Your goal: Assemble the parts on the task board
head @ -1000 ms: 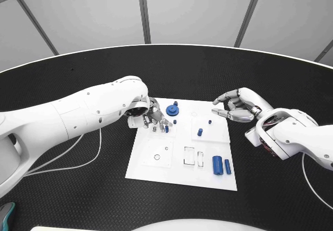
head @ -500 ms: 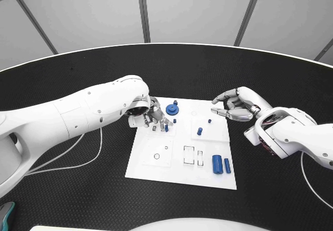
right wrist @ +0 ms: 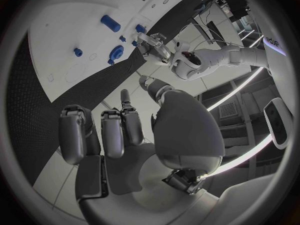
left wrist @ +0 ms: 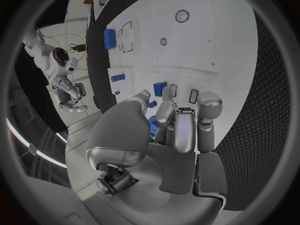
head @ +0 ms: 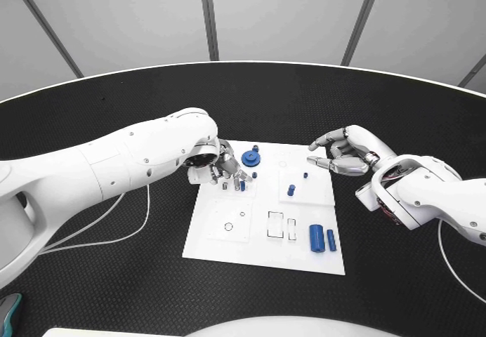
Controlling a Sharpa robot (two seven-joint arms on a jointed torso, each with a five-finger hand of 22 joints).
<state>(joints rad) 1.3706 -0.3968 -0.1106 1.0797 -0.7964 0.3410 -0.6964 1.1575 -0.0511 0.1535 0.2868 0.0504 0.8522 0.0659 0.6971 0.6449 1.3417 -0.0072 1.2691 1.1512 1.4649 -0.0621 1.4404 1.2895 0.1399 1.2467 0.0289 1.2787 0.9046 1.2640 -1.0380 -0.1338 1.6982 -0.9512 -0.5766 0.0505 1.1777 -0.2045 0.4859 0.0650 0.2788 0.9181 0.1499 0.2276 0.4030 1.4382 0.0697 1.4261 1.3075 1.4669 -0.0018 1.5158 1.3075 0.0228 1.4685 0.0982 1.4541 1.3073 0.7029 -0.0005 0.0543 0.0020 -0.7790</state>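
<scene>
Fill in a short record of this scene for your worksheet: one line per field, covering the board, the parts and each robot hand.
Surface: black table
Task board: white plate at the table's middle
Parts near edge: two blue cylinders lying side by side
Parts far edge: round blue piece; small blue peg standing
Left robot hand: over the board's far left corner, fingers down by a small blue piece; grip unclear
Right robot hand: beside the board's far right corner, fingers curled, holding nothing

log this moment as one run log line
left robot hand: fingers down over small blue part on task board | right robot hand: curled, empty, beside board | assembly unfinished
</scene>
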